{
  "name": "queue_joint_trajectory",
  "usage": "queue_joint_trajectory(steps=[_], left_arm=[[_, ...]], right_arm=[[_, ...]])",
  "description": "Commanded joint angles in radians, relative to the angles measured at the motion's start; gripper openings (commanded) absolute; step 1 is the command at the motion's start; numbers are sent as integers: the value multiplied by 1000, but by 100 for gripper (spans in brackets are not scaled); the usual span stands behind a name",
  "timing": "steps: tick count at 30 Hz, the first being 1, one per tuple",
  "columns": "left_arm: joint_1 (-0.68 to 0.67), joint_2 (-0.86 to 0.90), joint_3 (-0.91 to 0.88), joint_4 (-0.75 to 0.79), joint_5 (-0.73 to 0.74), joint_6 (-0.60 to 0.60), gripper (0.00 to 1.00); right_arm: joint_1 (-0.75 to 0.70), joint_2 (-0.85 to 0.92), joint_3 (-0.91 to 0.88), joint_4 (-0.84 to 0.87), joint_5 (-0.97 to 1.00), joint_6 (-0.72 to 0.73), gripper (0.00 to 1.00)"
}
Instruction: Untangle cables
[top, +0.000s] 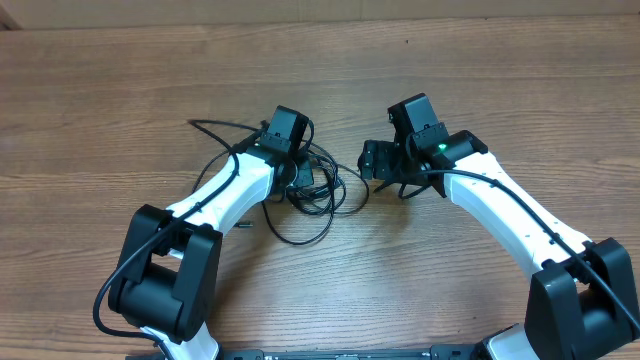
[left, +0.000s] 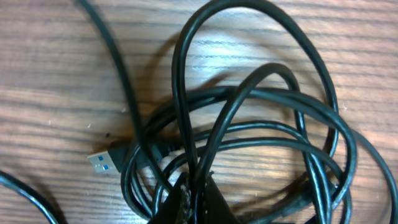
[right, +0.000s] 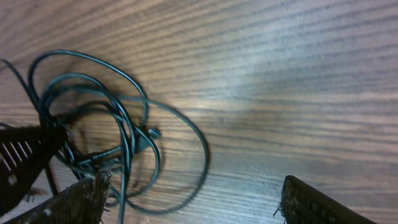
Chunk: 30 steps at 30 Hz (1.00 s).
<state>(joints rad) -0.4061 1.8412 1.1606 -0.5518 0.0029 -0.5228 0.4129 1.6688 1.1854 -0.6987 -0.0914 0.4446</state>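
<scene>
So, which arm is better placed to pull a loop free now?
Right. The left gripper is shut on the cables; the right gripper stands open beside them, so it can probably take a loose loop.

The table (top: 100, 90) is seen as matt wood, finely grained, faintly sheened under the light; the cables (left: 181, 81) are sheathed in smooth, glossy black plastic; the plug (left: 104, 163) is shelled in bright metal; the arms (top: 500, 215) are cased in glossy white plastic; the finger pads (right: 311, 205) look dark and rough.
</scene>
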Motion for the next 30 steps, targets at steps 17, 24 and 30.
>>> queue_joint_trajectory(steps=[17, 24, 30], left_arm=[[0, -194, 144, -221, 364, 552, 4], [0, -194, 144, -241, 432, 566, 4], [0, -194, 144, -237, 498, 573, 4]], right_arm=[[-1, -21, -5, 40, -225, -140, 57], [13, -21, -6, 36, -225, -140, 56], [14, -21, -10, 35, -225, -140, 56]])
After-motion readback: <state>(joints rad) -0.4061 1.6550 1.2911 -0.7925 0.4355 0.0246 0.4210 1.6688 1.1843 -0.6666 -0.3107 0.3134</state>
